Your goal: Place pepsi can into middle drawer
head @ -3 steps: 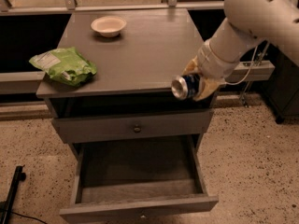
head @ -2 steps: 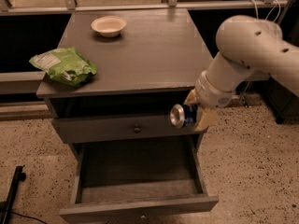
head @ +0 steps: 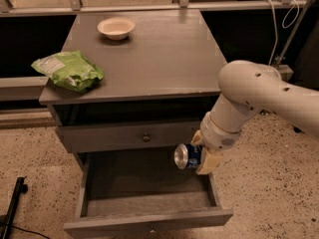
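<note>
The robot is in the carrying-in step: the pepsi can (head: 188, 157) is in the air over the open middle drawer (head: 149, 219), not yet set down. The gripper (head: 203, 154) hangs at the right side of the drawer opening, just below the shallower drawer front with the round knob (head: 146, 138). Its jaws are clamped on the can's blue body. The can lies on its side in that grip, one silver end facing left toward the drawer's centre. The white arm (head: 259, 93) reaches in from the right, past the corner of the cabinet.

The drawer is pulled well out and its plain grey floor shows beneath the can. From this angle the can appears clear of the floor and near the right wall, though how high it sits cannot be judged.

On the worktop (head: 159, 63), a green snack bag (head: 70, 69) lies at the left edge and a small pale bowl (head: 115, 28) stands toward the back. Both are well apart from the gripper and play no part here.

The next move probably calls for lowering the can toward the drawer floor, keeping the wrist off the right wall and the upper drawer front. The jaws should part only once the can is low. Because it lies on its side, it may roll on release.
</note>
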Motion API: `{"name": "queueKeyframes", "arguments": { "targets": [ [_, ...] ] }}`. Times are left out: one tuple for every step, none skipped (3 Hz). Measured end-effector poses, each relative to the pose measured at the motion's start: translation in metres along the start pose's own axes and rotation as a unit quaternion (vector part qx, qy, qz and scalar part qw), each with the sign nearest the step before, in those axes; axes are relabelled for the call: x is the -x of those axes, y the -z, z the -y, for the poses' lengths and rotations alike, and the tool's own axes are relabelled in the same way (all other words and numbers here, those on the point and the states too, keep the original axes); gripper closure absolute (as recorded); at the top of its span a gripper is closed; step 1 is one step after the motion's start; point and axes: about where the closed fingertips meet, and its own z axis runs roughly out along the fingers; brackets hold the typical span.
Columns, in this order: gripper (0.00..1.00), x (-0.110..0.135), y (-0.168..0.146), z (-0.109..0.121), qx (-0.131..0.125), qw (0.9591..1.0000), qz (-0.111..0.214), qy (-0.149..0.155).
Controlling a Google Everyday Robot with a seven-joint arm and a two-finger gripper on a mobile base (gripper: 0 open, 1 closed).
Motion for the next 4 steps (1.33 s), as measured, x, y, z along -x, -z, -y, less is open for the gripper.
{"name": "queueKeyframes", "arguments": {
  "targets": [
    [1.00,-0.004,-0.009,0.001,0.008,0.9999,0.001,-0.007],
    [1.00,-0.025,-0.053,0.006,0.003,0.9995,0.030,-0.008],
    [1.00,-0.047,-0.102,0.030,-0.052,0.9940,0.096,-0.003],
    [1.00,-0.046,-0.132,0.061,-0.099,0.9879,0.119,0.010]
  ]
}}
